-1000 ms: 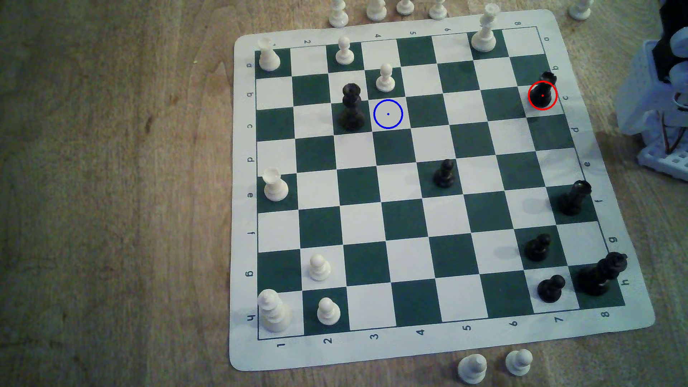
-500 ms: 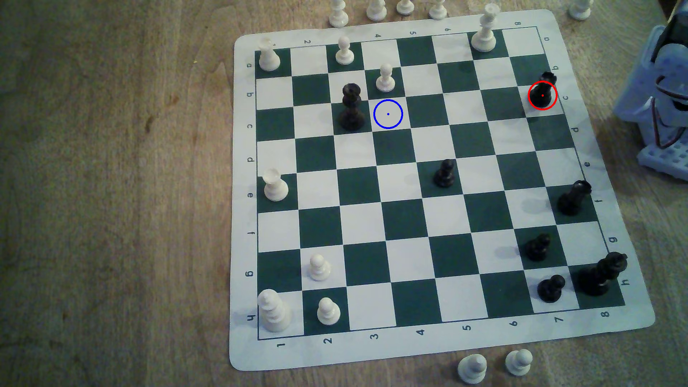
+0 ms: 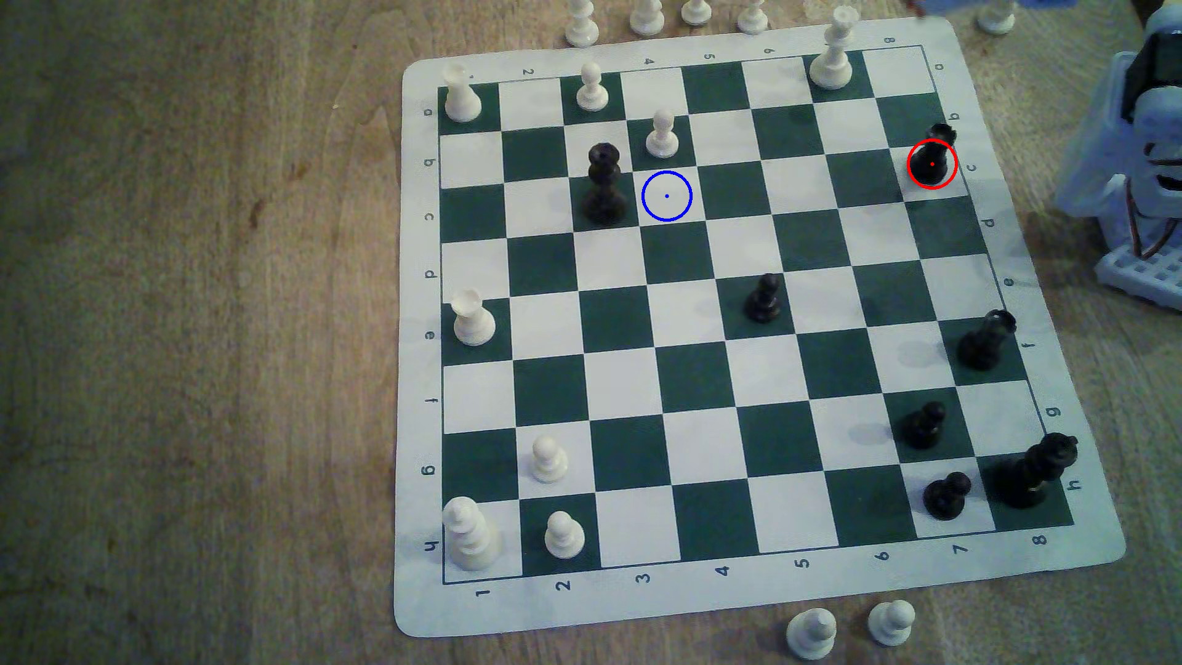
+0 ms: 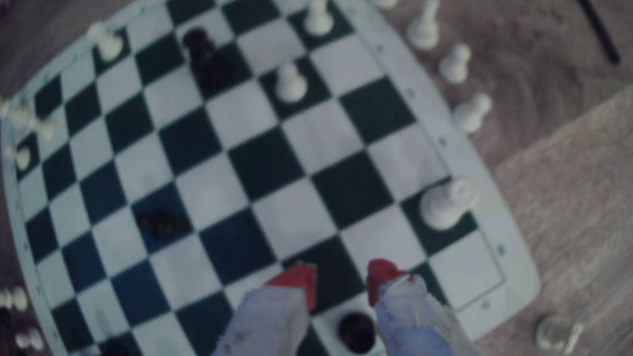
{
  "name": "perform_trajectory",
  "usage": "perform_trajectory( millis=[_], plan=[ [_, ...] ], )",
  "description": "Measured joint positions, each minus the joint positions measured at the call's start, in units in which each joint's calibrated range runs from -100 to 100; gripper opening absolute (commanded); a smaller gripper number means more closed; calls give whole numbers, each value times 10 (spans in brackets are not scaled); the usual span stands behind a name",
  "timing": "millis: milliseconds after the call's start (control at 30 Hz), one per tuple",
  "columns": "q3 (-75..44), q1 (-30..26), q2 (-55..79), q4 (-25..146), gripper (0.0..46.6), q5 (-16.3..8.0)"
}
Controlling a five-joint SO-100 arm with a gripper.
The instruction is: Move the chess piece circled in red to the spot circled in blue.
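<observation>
On the exterior view's left half of the chessboard [image 3: 416, 358], the blue-ringed target square [image 3: 666, 195] is seen, white and unoccupied. A tall black piece [image 3: 604, 185] stands on the square just left of it, and a white pawn [image 3: 662, 134] stands on the square just beyond it, toward the far edge. Clearance at the target is therefore judged to be tight on two sides.

At the exterior view's far right, on a white square beside the board's right margin, the black rook [image 3: 932, 160] is marked by the red ring. It stands upright and untouched, well apart from the target.

In the wrist view, the gripper [image 4: 340, 279] is seen above the board with its red-tipped fingers [image 4: 301, 277] spread apart and nothing held between them. The rook [image 4: 356, 330] appears just behind the fingertips, between the two finger bodies as viewed; whether it is bracketed or merely overflown cannot be told.

The rook is judged to be light, rigid and smooth, probably moulded plastic, so slipping and tipping are the main hazards rather than breakage. The narrow waist below the notched top is recommended as the grip zone: the collar above acts as a stop against slipping downward. The wide base should be avoided, as should the crown alone. A straight vertical lift is advised.
</observation>
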Motion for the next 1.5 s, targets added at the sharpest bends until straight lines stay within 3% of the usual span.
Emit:
perform_trajectory(
  millis=[100,233,600,867,1267,1500],
  plan=[
    [0,-7,25,32,183,0],
    [0,-7,61,78,221,20],
    [95,33,85,3,187,59],
    [136,88,111,-10,199,81],
    [236,76,95,-92,219,67],
    [247,66,107,-135,188,60]
  ],
)
